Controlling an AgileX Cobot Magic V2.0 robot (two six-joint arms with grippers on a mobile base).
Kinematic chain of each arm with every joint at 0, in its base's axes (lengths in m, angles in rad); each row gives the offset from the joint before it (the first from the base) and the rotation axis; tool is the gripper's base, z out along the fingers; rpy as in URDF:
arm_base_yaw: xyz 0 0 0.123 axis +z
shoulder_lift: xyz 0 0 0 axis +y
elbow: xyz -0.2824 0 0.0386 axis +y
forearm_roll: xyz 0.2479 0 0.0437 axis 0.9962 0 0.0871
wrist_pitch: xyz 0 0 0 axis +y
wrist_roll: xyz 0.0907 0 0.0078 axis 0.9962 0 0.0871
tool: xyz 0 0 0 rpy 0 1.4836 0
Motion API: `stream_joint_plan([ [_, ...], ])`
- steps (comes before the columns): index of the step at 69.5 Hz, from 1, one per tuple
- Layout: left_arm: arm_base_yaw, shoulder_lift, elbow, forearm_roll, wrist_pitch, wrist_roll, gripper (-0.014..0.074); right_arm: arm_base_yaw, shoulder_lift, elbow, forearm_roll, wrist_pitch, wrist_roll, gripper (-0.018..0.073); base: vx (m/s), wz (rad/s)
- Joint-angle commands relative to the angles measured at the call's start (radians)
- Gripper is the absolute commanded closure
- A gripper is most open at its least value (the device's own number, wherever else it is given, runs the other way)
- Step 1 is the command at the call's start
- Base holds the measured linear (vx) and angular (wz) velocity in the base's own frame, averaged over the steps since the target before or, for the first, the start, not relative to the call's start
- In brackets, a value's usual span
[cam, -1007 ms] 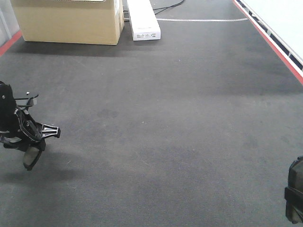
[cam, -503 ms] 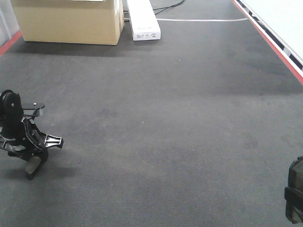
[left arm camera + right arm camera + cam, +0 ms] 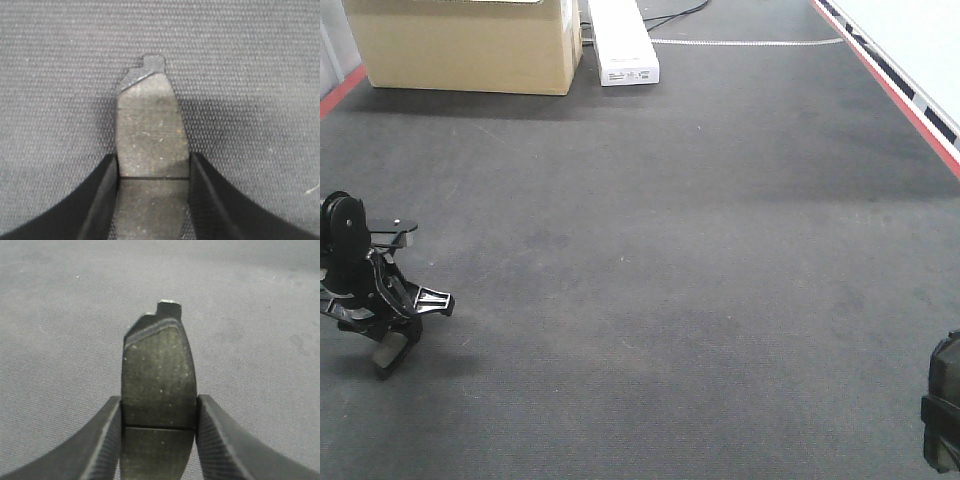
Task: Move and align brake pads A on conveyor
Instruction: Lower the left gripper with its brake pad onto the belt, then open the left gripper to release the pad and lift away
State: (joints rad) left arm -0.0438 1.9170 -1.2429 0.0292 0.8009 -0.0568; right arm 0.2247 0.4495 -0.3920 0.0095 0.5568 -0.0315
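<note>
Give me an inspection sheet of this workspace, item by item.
Surface: conveyor, charcoal and carpet-like, with a red stripe along its right edge.
Job's things: one brake pad clamped in the left gripper; second brake pad clamped in the right gripper; none seen lying loose on the belt.
Clutter: cardboard box and white box at the far end.
Grippers: both shut on pads; the left one is low over the belt.
Cables: dark cable beyond the white box.
Surroundings: white surface past the red stripe.
</note>
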Motion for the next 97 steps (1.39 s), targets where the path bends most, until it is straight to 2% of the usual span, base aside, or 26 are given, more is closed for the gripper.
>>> stream_joint_plan([
  [1,0.000,-0.053,-0.028,-0.006,0.016,0.023,0.0195,-0.004,0.008,-0.032,-0.010,-0.091,-0.005,0.0566,0.00,0.00],
  [9,0.000,-0.072,-0.029,-0.006,0.019,0.023,0.0041,-0.004,0.008,-0.032,-0.010,-0.091,-0.005,0.0566,0.00,0.00],
  [19,0.000,-0.116,-0.029,-0.006,0.000,0.024,-0.0042,-0.004,0.008,-0.032,-0.010,-0.091,-0.005,0.0566,0.00,0.00],
  [40,0.000,-0.290,-0.027,-0.005,-0.029,0.070,0.0012,-0.004,0.008,-0.032,-0.010,-0.091,-0.005,0.0566,0.00,0.00],
  [60,0.000,-0.511,-0.005,-0.006,-0.020,0.093,0.0017,-0.004,0.008,-0.032,-0.010,-0.091,-0.005,0.0566,0.00,0.00],
  [81,0.000,-0.836,0.281,-0.006,-0.155,0.093,0.0017,-0.004,0.008,-0.032,-0.010,-0.091,-0.005,0.0566,0.00,0.00],
  [97,0.000,-1.122,0.483,-0.006,-0.184,0.094,0.0017,-0.004,0.008,-0.032,-0.010,-0.091,-0.005,0.0566,0.00,0.00],
])
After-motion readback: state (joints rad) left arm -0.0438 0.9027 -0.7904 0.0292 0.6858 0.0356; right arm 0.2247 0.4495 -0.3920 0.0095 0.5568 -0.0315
